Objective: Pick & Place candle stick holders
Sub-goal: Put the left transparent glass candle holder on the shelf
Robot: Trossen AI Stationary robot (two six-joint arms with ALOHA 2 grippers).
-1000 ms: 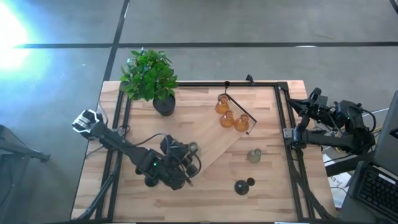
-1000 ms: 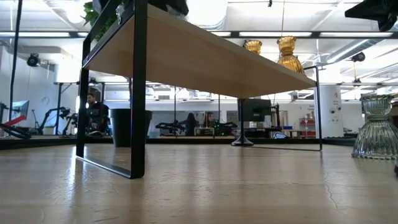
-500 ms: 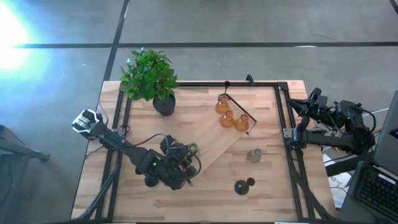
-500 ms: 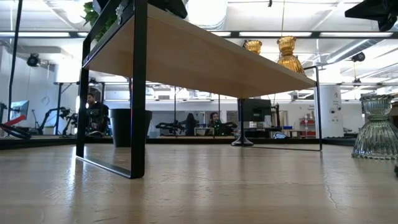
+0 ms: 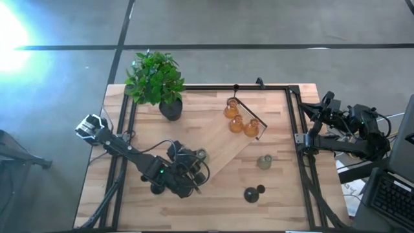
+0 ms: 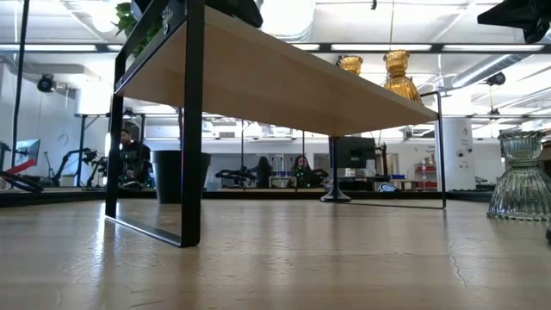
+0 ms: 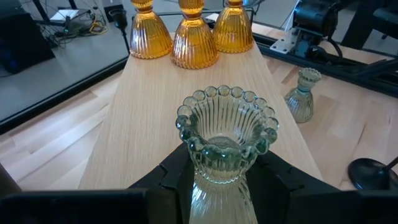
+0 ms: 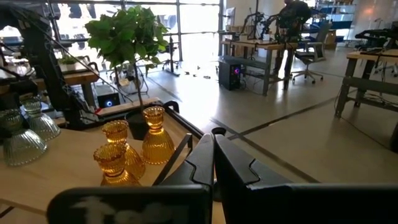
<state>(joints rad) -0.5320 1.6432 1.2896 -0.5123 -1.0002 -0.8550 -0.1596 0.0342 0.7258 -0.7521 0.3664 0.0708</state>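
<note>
My left gripper (image 5: 196, 160) (image 7: 224, 183) is shut on a pale green ribbed glass holder (image 7: 226, 134) with a beaded rim, at the near end of the raised wooden shelf (image 5: 229, 149). Three amber glass holders (image 5: 237, 123) (image 7: 194, 38) stand on their bases at the shelf's far end. Another pale green holder (image 5: 264, 162) (image 7: 302, 93) stands on the table right of the shelf. Black holders (image 5: 252, 193) stand near the table's front. My right gripper (image 8: 213, 163) is shut and empty at the table's right edge (image 5: 323, 107). My left gripper pinches the green holder's ribbed body (image 7: 219, 186), below its flared beaded rim, between its two fingers (image 7: 176, 180). The holder stands upright, its mouth up. Its base is hidden by the gripper, so I cannot tell whether it rests on the shelf.
A black pot with a green plant (image 5: 155, 81) stands at the table's far left. The shelf stands on a black metal frame (image 6: 191, 129). A black rail (image 5: 301, 139) runs along the table's right side. Bare wood lies between the shelf and the front edge.
</note>
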